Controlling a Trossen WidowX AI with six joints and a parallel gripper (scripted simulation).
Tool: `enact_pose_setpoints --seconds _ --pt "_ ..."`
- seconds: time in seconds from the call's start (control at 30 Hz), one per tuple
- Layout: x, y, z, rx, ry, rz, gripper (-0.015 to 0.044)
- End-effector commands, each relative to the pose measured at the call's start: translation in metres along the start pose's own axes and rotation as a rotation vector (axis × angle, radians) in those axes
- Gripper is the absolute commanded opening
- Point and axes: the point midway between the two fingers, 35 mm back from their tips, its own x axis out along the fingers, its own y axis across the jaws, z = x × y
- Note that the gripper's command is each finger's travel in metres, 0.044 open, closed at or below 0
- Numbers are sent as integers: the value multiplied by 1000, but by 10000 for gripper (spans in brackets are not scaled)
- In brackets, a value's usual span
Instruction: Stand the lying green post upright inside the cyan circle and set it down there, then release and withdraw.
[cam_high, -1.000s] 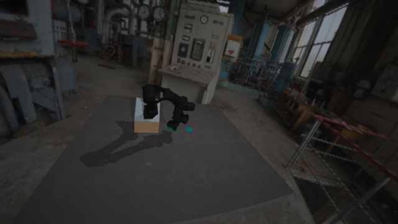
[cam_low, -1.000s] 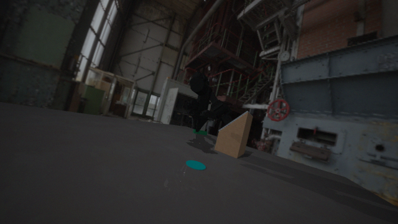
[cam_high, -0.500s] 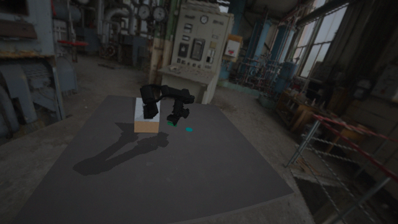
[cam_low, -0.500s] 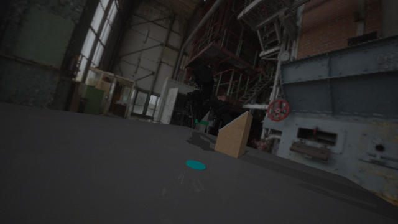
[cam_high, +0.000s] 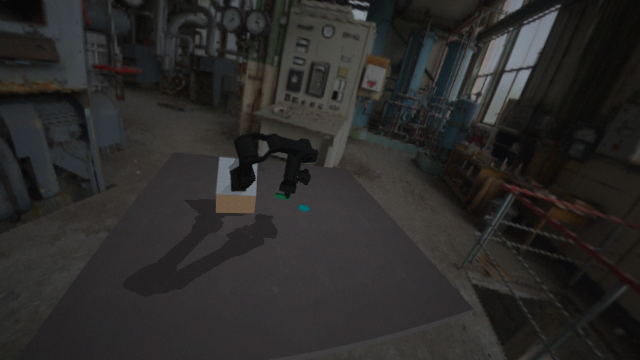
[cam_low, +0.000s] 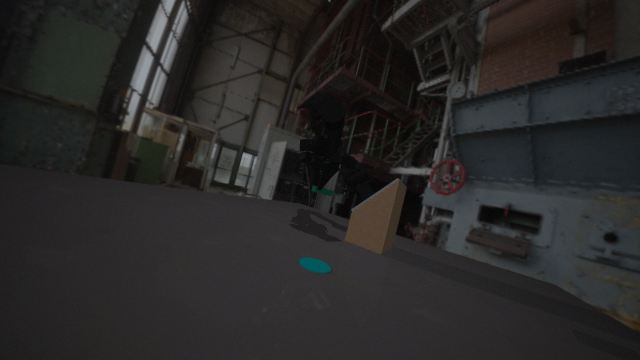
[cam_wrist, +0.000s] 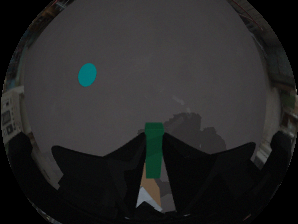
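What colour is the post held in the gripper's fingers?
Green. The post shows best in the wrist view, clamped in the gripper.

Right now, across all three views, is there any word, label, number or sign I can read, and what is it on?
None can be read.
Control cabinet behind the table: gauges, dials and plates, all too blurred.
Green post, held by the gripper: no marking.
Cyan circle: plain.
Tan block: no label.
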Motion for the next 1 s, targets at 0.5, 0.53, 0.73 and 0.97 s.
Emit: enact_pose_setpoints --seconds 0.5,0.53,0.73,0.97 --pt "-11 41 34 -455 3 2 23" --pt "-12 43 36 -479 3 2 23" --pt "-14 58 46 -625 2 2 23" --pt "-16 76 56 -795 2 1 23"
